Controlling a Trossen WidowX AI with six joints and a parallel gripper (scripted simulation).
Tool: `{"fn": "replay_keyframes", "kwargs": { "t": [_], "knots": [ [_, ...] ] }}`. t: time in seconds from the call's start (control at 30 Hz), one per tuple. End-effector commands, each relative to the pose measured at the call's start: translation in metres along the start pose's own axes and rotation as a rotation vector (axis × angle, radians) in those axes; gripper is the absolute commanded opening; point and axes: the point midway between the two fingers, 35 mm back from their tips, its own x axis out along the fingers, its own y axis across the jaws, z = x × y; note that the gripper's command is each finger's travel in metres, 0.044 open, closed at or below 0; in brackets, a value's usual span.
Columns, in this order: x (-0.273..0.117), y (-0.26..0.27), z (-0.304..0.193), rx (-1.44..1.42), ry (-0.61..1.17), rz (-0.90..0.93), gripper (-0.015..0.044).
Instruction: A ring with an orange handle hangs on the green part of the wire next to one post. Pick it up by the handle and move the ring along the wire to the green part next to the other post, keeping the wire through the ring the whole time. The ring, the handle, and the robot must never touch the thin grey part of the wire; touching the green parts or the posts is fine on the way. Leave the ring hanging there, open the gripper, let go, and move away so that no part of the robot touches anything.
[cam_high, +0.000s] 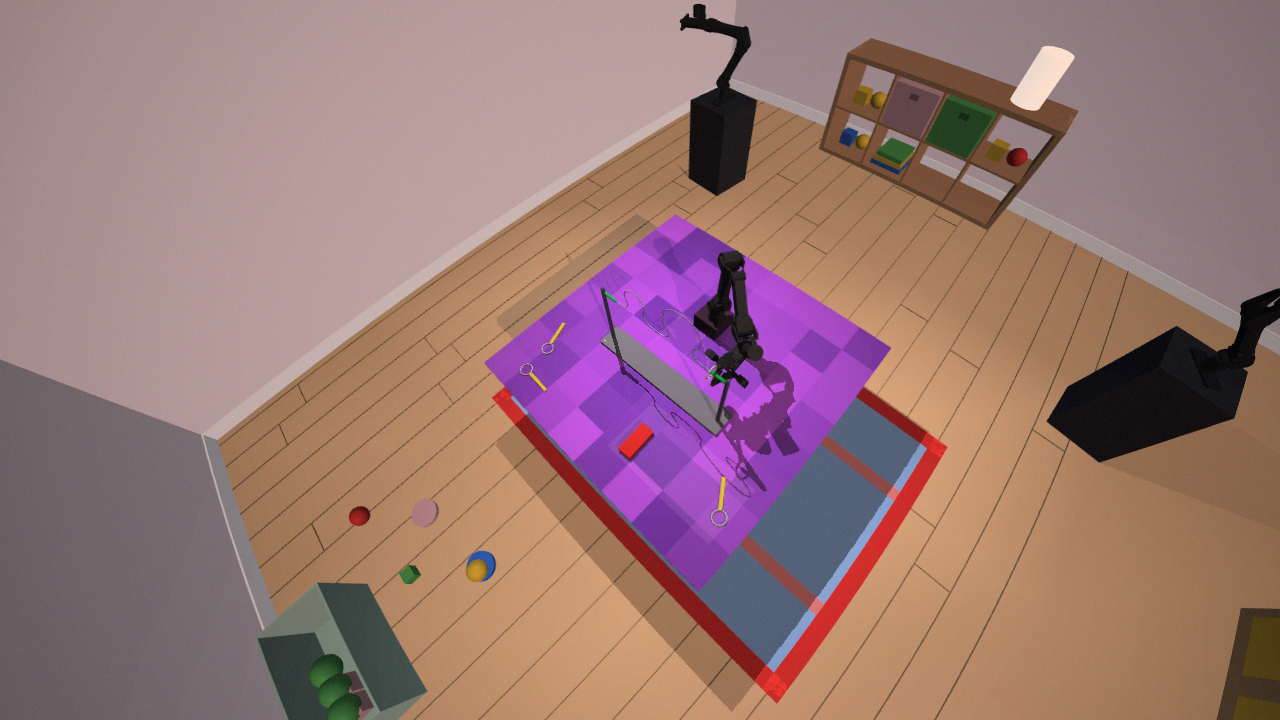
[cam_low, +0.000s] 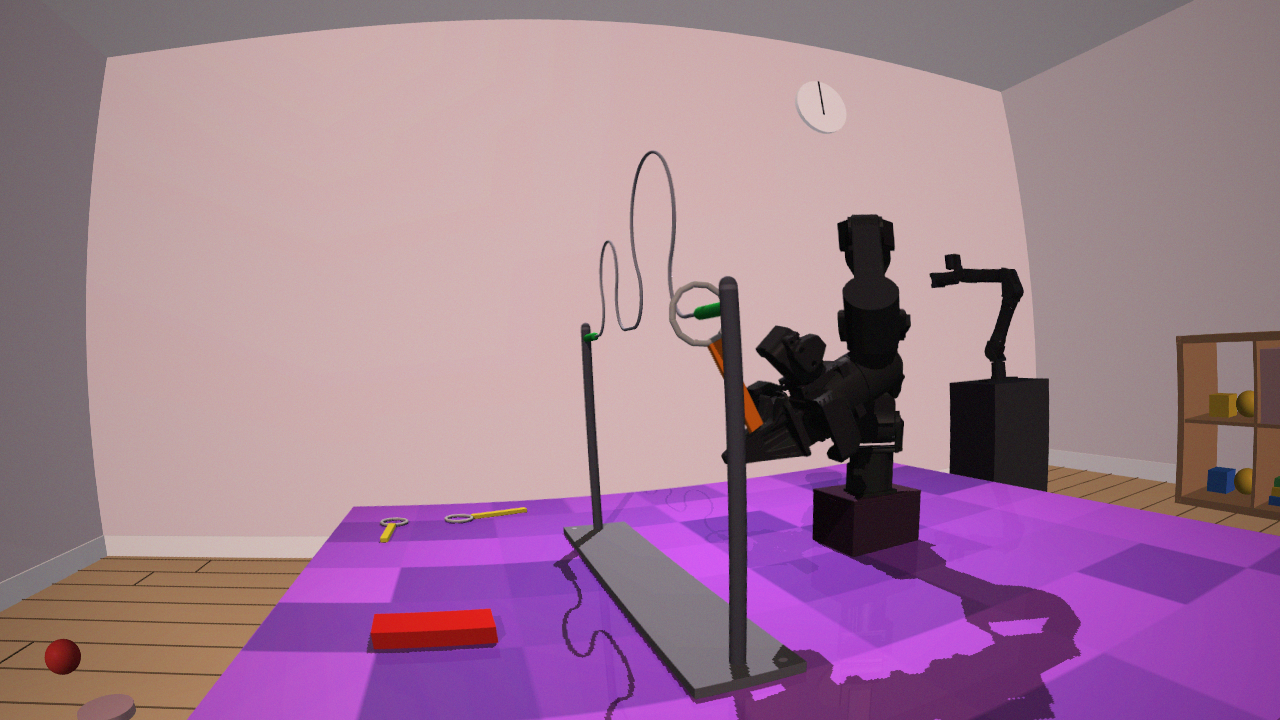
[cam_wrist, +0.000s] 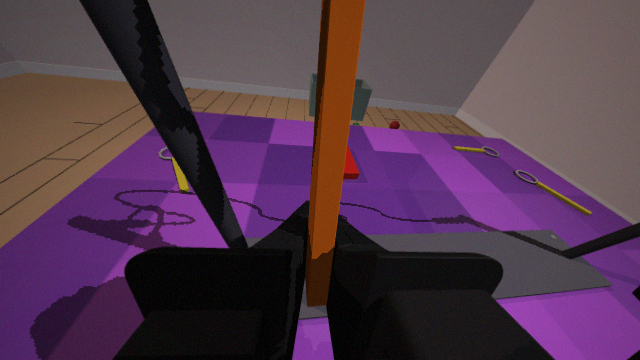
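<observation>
The ring is around the wire at the inner end of the near green part, close to the near post. Its orange handle slants down from the ring, partly behind that post. My gripper is shut on the handle near its lower end, below the wire. In the exterior view the near post hides part of the fingers and the ring's right edge. The thin grey wire bends in tall loops to the far green part at the far post.
A grey base carries both posts. A red block lies beyond the base from my arm. Several loose rings with yellow handles lie on the purple mat, one with its handle past the near post.
</observation>
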Motion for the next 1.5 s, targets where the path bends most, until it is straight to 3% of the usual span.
{"fn": "replay_keyframes", "kwargs": {
  "t": [0.0, 1.37, 1.47],
  "knots": [
    [-0.001, 0.006, 0.000, 0.001, -0.002, -0.003, -0.0150],
    [0.006, 0.011, -0.017, 0.001, -0.002, -0.005, -0.0150],
    [0.006, 0.012, -0.017, -0.002, -0.001, -0.003, -0.0071]
  ]
}}
